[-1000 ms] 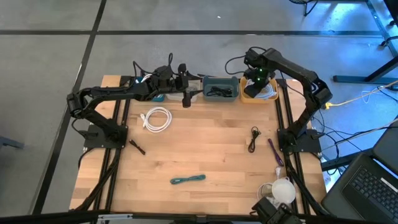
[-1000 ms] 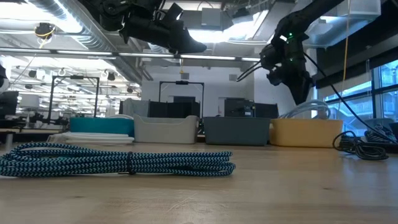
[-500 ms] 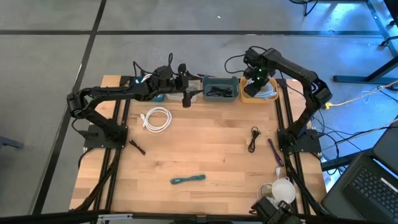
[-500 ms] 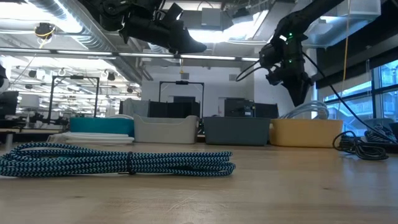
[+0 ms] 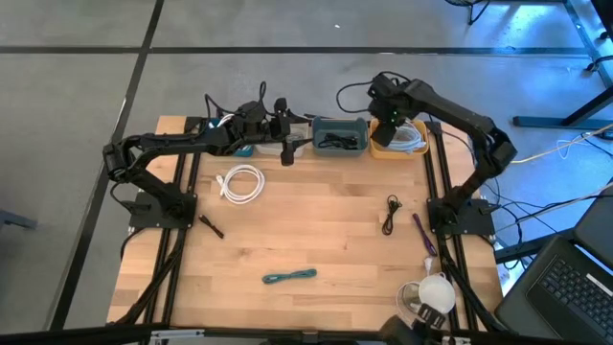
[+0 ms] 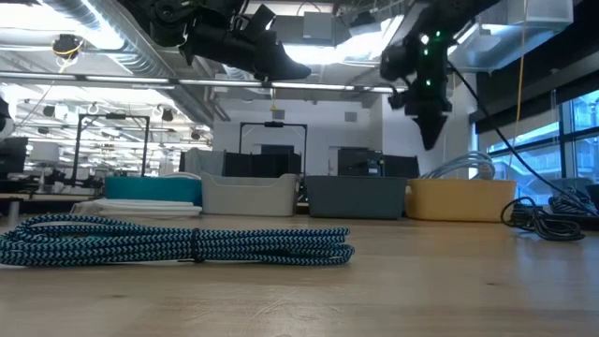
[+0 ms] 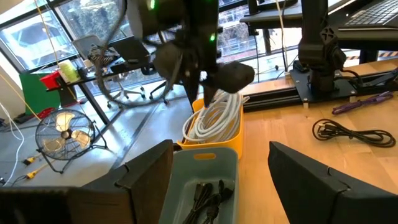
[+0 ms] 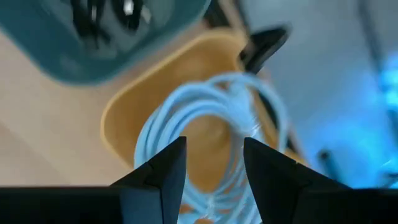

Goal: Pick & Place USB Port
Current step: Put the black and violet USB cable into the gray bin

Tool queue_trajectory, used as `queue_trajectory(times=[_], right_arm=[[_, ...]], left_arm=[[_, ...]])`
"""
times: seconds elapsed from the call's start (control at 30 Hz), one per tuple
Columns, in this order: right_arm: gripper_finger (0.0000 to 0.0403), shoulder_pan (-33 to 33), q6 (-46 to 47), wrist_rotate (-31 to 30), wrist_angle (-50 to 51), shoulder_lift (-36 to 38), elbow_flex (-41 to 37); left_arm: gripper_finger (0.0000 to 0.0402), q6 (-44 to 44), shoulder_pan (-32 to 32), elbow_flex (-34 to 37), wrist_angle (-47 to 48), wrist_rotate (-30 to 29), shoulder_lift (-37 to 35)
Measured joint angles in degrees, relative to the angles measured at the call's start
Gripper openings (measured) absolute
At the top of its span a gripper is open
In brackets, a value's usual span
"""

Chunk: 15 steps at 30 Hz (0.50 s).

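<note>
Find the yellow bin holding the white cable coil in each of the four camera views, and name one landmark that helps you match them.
High view: yellow bin at the table's far edge, under the right gripper.
Low view: far right of the bin row.
Left wrist view: centre, holding the white coil.
Right wrist view: fills the middle.
Shared landmark: the grey-blue bin directly beside it.

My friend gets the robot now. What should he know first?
Right gripper: open, empty, above the yellow bin, which holds a white cable coil.
Left gripper: open, empty, waiting by the grey bin, which holds black cables.
On the table: white cable, teal cable, two black cables, purple cable.
Done: one coil binned. Left: these five.
</note>
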State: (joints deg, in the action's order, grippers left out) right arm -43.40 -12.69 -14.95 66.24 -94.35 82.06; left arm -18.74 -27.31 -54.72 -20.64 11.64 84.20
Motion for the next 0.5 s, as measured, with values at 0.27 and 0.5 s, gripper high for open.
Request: queue_trajectory(times=[0.27,0.5], right_arm=[[0.0163,6.9,-0.1,-1.5,-3.0,9.2,0.0],[0.0163,16.7,4.1,-1.5,-2.9,16.8,0.0]], left_arm=[[0.0253,-0.9,0.0,0.0,1.9,0.0,-0.2],[0.0253,-1.9,0.5,0.0,8.8,1.5,-3.8]])
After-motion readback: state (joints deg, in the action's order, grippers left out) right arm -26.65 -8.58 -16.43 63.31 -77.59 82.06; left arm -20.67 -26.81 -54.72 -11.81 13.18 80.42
